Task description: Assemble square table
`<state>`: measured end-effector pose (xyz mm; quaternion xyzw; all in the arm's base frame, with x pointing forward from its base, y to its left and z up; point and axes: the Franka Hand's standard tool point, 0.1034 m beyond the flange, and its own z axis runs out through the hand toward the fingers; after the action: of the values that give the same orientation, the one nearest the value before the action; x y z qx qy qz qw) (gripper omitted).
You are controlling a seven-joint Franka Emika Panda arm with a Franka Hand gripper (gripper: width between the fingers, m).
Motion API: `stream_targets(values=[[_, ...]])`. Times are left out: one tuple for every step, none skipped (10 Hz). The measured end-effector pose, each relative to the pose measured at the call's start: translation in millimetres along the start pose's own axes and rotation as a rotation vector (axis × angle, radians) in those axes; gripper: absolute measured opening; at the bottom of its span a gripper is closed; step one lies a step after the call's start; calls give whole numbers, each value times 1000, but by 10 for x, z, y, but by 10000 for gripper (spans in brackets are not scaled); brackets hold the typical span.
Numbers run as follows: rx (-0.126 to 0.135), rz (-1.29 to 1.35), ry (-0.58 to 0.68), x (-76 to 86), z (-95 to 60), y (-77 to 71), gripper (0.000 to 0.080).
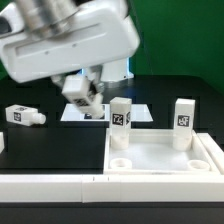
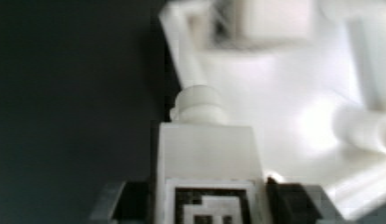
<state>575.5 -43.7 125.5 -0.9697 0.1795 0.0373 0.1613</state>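
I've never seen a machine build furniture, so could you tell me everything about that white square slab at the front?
The square slab looks like white plastic, with a raised rim around a sunken floor. It lies flat on the dark table. Round sockets show in its two near corners, both empty; tagged upright legs stand in the two far corners. The end effector, gripping a third leg, appears clear of it.

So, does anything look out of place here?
One leg lies on its side at the exterior view's left, apart from the slab; two other legs stand upright on it. Nothing looks damaged.
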Motion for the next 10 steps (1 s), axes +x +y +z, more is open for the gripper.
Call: stream_targets(values=[[-17,-34,123,41,-13,-142,281],[-26,-42,180,14,20,-99,281],[-37,-39,219,32,28,-52,281],[-57,-47,321,104,2,-42,281],[-76,-56,397,100,16,-19,281],[-90,-63,465,99,10,-22,281],[-74,-67,532,114,-1,-274,281],[-56,-105,634,137,6,-609,281],[-27,-99,702,111,65,-879,281],[-19,-105,764,77,119,-1000,281]])
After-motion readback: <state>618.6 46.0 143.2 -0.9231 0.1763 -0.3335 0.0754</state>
